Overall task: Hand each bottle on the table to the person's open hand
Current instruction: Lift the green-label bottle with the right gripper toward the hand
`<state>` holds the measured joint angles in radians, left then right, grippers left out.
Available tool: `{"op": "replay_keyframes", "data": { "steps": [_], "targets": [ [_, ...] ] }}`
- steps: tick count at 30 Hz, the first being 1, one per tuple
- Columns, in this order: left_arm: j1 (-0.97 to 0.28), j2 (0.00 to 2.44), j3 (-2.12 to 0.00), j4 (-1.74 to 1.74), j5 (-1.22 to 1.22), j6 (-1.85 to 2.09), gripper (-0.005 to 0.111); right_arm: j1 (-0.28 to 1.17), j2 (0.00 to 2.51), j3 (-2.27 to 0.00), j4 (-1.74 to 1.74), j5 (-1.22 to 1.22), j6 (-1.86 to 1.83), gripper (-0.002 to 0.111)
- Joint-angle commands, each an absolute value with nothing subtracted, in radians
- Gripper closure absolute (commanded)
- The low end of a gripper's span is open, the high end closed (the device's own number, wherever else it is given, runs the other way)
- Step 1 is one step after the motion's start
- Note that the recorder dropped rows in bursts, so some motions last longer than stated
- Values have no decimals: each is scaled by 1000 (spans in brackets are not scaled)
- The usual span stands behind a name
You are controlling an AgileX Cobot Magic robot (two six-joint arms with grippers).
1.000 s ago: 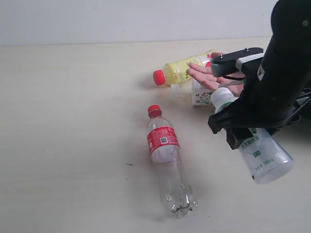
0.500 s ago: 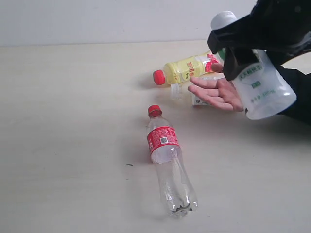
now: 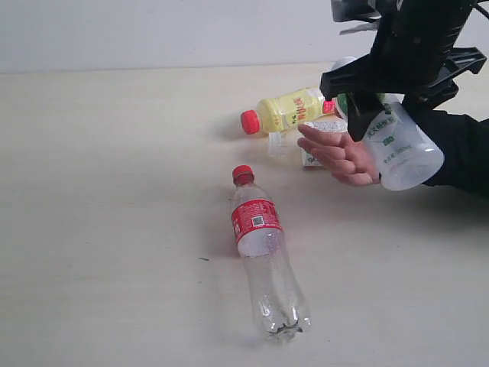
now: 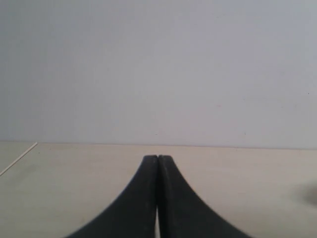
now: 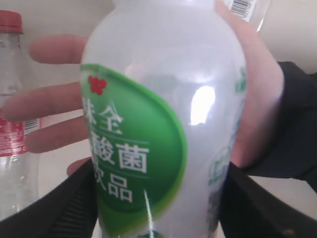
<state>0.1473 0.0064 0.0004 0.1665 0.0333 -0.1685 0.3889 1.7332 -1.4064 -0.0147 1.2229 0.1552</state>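
Observation:
My right gripper [image 3: 386,105] is shut on the white bottle with the green label [image 3: 399,147], holding it tilted just over the palm of the open hand [image 3: 340,157]. In the right wrist view the bottle [image 5: 158,124] fills the frame between the black fingers [image 5: 64,208], with the hand [image 5: 257,89] behind it; I cannot tell whether they touch. The clear bottle with the red cap and label [image 3: 263,252] lies on the table [image 3: 114,191]. The yellow bottle [image 3: 286,111] lies further back. The floral-label bottle [image 3: 309,157] is mostly hidden behind the hand. My left gripper [image 4: 157,159] is shut and empty.
A black sleeve [image 3: 462,149] runs from the hand to the right edge. A small clear piece [image 3: 276,143] lies between the yellow bottle and the hand. A pale wall [image 3: 153,30] stands behind the table. The left wrist view shows bare table [image 4: 74,173].
My right gripper has carried the green-label bottle up from low near the table's right front, then back down and left, over the palm. The hand has shifted slightly forward. The other bottles have not moved.

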Motion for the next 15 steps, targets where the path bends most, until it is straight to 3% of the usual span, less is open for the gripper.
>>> {"op": "replay_keyframes", "data": {
  "steps": [1,15],
  "targets": [
    [151,0,0,172,31,-165,107,372,1766,-1414,-48,1221,133,108],
    [151,0,0,172,31,-165,107,372,1836,-1414,-63,1221,131,108]
  ]
}}
